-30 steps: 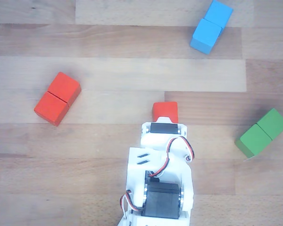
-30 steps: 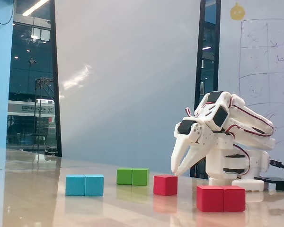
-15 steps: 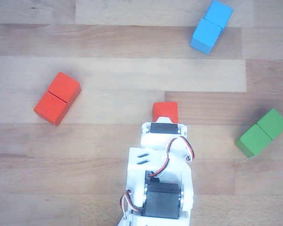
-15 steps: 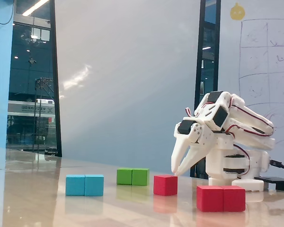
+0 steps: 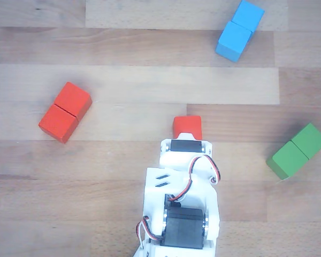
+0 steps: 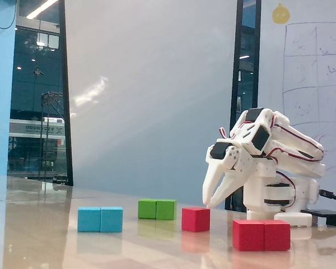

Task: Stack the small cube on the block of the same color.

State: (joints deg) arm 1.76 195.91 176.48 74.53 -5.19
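The small cube [image 5: 187, 126] is red-orange and lies on the wooden table just beyond the white arm's wrist [image 5: 185, 150], which hides its near edge. In the fixed view the small cube [image 6: 195, 218] sits below and slightly left of my gripper [image 6: 207, 204]. The gripper's two white fingers slant down, their tips meet, and nothing is held between them. The block [image 5: 65, 111], red-orange with a seam, lies apart at the left; in the fixed view the block [image 6: 261, 235] is nearest the camera. The fingers are hidden under the wrist in the other view.
A blue oblong block [image 5: 239, 30] lies at the top right and a green one [image 5: 297, 151] at the right. In the fixed view the blue block [image 6: 100, 219] and the green block [image 6: 157, 209] stand left of the cube. The arm's base [image 6: 277, 196] is at the right.
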